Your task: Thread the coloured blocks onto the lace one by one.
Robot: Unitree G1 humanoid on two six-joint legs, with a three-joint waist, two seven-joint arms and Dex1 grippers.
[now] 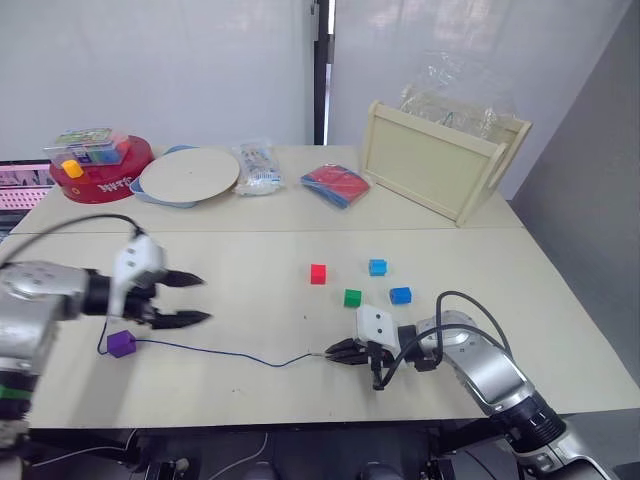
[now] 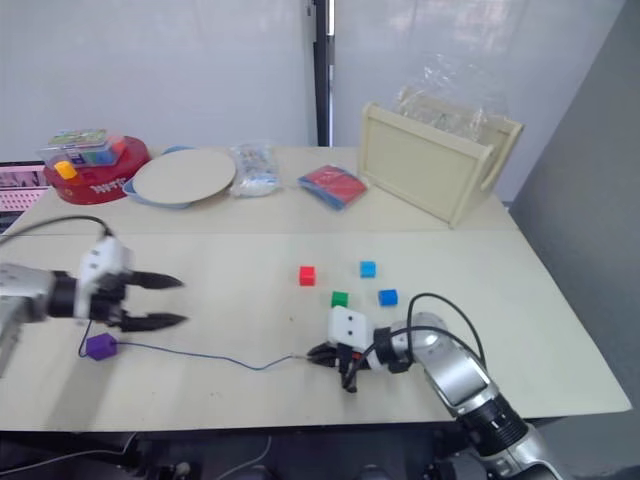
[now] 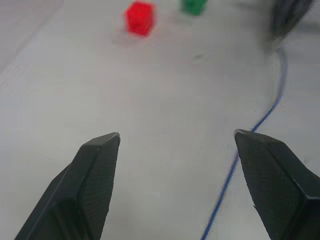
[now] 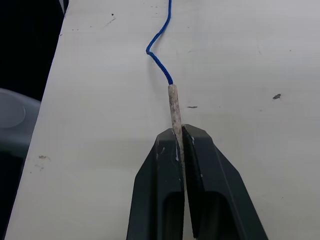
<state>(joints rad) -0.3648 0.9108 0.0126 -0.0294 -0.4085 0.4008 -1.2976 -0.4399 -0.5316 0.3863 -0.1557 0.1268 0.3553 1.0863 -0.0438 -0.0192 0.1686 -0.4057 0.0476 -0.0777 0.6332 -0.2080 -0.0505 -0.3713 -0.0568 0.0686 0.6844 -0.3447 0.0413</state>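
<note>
Right fingers (image 4: 181, 145) pinch lace (image 4: 173, 107) tip lengthwise.

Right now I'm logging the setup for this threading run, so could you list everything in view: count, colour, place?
Dark-blue lace: one, along the near table, pale stiff tip in the right gripper.
Purple block: one, at the lace's left end.
Red block: one, mid-table.
Green block: one, right of the red.
Blue blocks: two, right of the red and green.
Pale wooden tray: one, far right, tilted, clear plastic behind.
Red round tin: one, far left.
Pale round plate: one, beside the tin.
Clear packet: one, right of the plate.
Red-and-blue packet: one, far centre.
Beige table: under all.
Left gripper: open, above the purple block.
Right gripper: shut on the lace tip.
</note>
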